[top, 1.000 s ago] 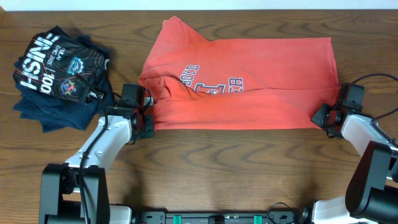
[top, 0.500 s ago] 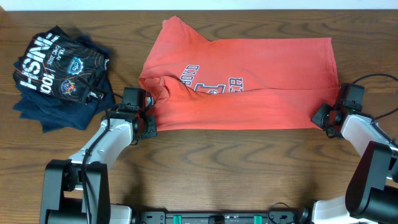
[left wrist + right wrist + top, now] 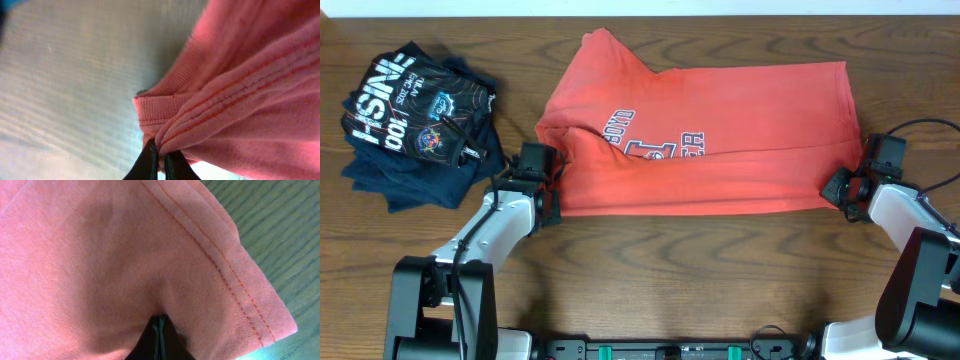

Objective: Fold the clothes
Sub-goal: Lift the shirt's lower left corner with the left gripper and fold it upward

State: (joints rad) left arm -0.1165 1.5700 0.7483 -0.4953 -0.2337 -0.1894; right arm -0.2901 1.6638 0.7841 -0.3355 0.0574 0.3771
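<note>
The clothes (image 3: pixel 720 120), a red-orange T-shirt with a white-and-dark chest print, lie folded lengthwise across the middle of the table in the overhead view. My left gripper (image 3: pixel 552 192) is shut on the shirt's near-left hemmed edge (image 3: pixel 200 125), cloth pinched between the black fingertips (image 3: pixel 150 160). At the near-right corner my right gripper (image 3: pixel 847 186) is shut on the fabric (image 3: pixel 125 250) beside a stitched hem. The shirt's near edge is slightly raised between both grippers.
A pile of dark navy shirts with white lettering (image 3: pixel 415 120) sits at the far left of the wooden table (image 3: pixel 670 270). A black cable (image 3: pixel 920 125) runs by the right arm.
The left gripper closed on the shirt's near-left edge. The near edge has shifted a little toward me and the left fold has lifted; the right gripper held its grip.
</note>
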